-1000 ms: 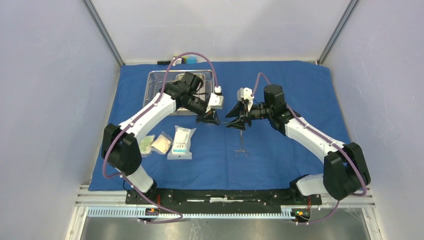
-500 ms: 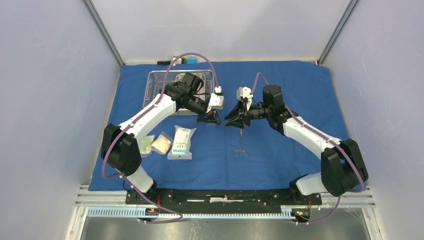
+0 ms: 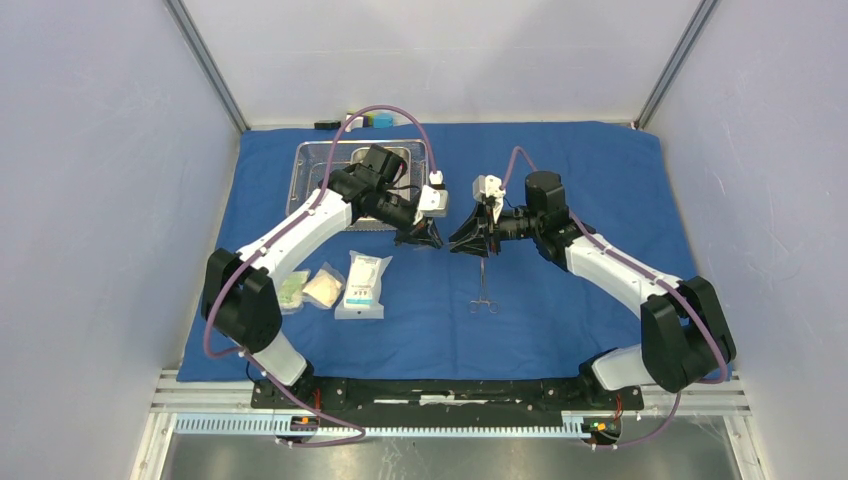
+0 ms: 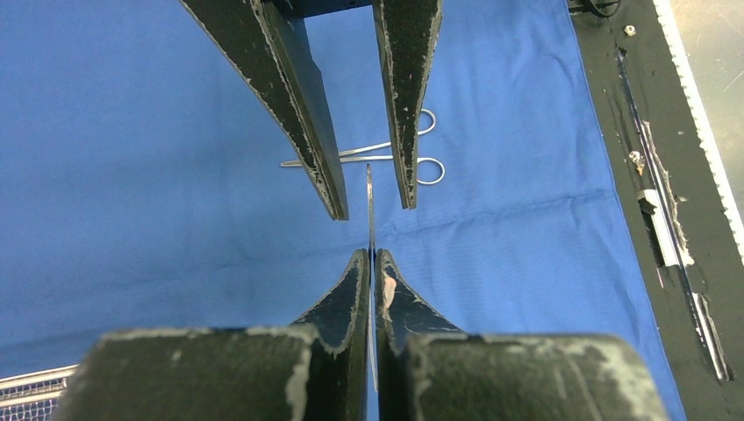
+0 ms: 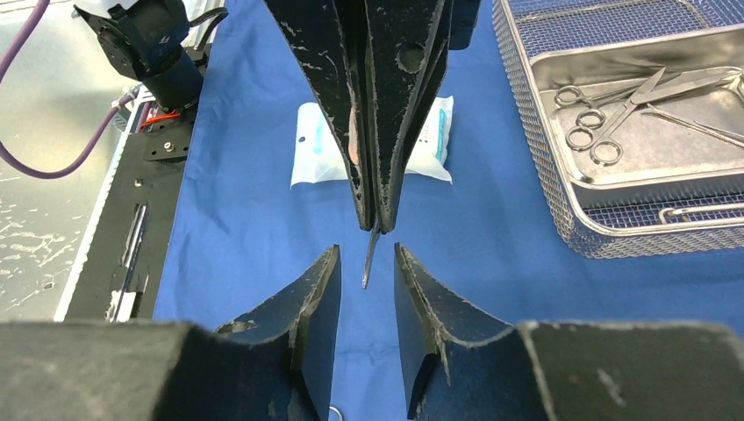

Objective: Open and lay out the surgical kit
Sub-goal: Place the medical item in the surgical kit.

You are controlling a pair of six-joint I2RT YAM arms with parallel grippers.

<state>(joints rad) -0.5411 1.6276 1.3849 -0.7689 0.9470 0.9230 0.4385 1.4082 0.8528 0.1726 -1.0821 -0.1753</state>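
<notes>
The large blue cloth wrap (image 3: 560, 330) is already open and lies flat over the tabletop, so I take the unwrapping as done. The steel wire-mesh basket (image 3: 312, 165) stands on it at the far left, and the smaller steel pan (image 5: 632, 180) sits inside the basket. Three small white and green packets (image 3: 363, 285) lie side by side on the cloth in front of the basket, clear of it. One slim steel scissor-like instrument (image 3: 483, 295) lies alone on the cloth near the middle, its ring handles toward the near edge.

My left fingers (image 4: 355, 281) are pressed together on a second slim steel instrument (image 5: 370, 259). They hold it in the air above the cloth with its free end pointing at my right fingers (image 5: 316, 289). Those stand apart on either side of that free end, and as far as I can tell they do not touch it. I judge this a hand-over from left to right, so that the right arm can lay the piece beside the one already down.

What is left is in the pan, which holds more ring-handled instruments (image 5: 614, 110): at least two scissor-like ones and a thin straight piece at its edge. Each has yet to be lifted out and laid on the cloth. Whether the pan must also come out of the basket I cannot say. I put the task at roughly midway.
</notes>
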